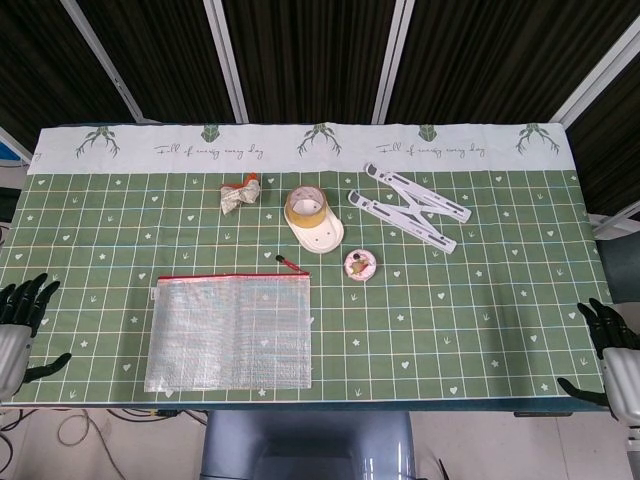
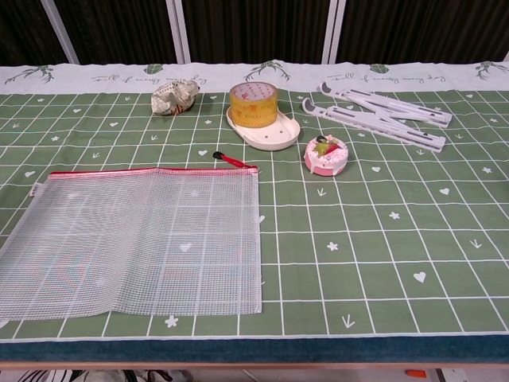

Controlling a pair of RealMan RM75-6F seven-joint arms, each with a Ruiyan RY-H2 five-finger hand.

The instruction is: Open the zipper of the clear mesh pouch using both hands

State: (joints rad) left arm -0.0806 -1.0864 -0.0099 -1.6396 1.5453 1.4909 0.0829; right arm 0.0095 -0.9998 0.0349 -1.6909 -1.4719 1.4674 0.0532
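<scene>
A clear mesh pouch (image 1: 230, 332) (image 2: 135, 239) lies flat near the table's front left, its red zipper along the far edge closed. The red zipper pull (image 1: 290, 265) (image 2: 231, 161) with a black tip sticks out at the pouch's far right corner. My left hand (image 1: 18, 325) hangs off the table's left edge, fingers spread, holding nothing. At the table's right front corner, my right hand (image 1: 612, 352) is likewise spread and empty. Both hands are far from the pouch and show only in the head view.
A roll of yellow tape (image 1: 305, 206) (image 2: 254, 103) sits on a white oval dish (image 1: 322, 236) (image 2: 274, 135). A crumpled wrapper (image 1: 238, 194) (image 2: 174, 96), a small pink round box (image 1: 360, 264) (image 2: 326, 154) and a white folding stand (image 1: 410, 205) (image 2: 382, 115) lie toward the back.
</scene>
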